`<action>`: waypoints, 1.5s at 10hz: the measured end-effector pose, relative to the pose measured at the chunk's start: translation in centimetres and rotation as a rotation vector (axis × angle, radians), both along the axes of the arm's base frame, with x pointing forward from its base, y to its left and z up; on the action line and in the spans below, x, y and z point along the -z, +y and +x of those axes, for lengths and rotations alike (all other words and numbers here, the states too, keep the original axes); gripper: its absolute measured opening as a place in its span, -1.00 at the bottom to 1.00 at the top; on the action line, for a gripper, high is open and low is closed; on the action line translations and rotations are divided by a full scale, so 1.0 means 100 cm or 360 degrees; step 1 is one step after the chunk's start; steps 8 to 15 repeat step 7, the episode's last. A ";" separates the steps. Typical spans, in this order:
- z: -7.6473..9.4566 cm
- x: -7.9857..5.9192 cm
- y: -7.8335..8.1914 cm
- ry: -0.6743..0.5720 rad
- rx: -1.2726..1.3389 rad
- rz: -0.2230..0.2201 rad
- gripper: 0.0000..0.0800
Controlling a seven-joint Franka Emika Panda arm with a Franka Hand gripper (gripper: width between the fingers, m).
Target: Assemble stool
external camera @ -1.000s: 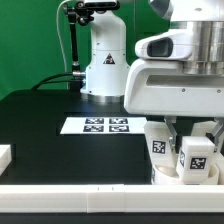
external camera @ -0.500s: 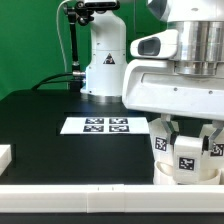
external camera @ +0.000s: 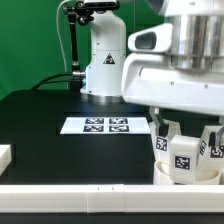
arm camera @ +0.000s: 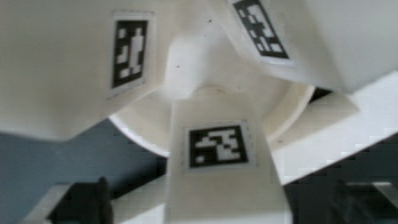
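The white stool lies upside down at the exterior view's lower right. Its round seat (external camera: 170,178) rests on the table and three tagged legs point up: one on the left (external camera: 160,143), one in front (external camera: 183,160) and one on the right (external camera: 214,148). My gripper (external camera: 187,132) hangs just above them, its fingers showing below the hand. In the wrist view the gripper (arm camera: 222,205) straddles the nearest leg (arm camera: 221,145). The dark fingers (arm camera: 80,200) stand either side of it, with a gap on each side. The other two legs (arm camera: 128,50) (arm camera: 263,28) and the seat (arm camera: 151,125) lie beyond.
The marker board (external camera: 105,125) lies flat on the black table at mid-depth. A plain white block (external camera: 4,155) sits at the exterior view's left edge. A white rail (external camera: 80,200) runs along the front. The arm's base (external camera: 103,60) stands at the back.
The hand has moved a little toward the exterior view's left over the stool. The front leg's tag now shows further left.
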State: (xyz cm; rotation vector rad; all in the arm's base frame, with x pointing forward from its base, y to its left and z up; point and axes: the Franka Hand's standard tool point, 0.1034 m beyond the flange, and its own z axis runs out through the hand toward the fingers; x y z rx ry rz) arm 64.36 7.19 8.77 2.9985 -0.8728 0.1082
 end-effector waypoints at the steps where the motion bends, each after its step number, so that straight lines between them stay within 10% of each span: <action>1: 0.000 -0.017 -0.001 0.0004 0.0009 0.0013 0.60; 15: 0.001 -0.019 -0.001 0.0002 0.0010 0.0014 0.62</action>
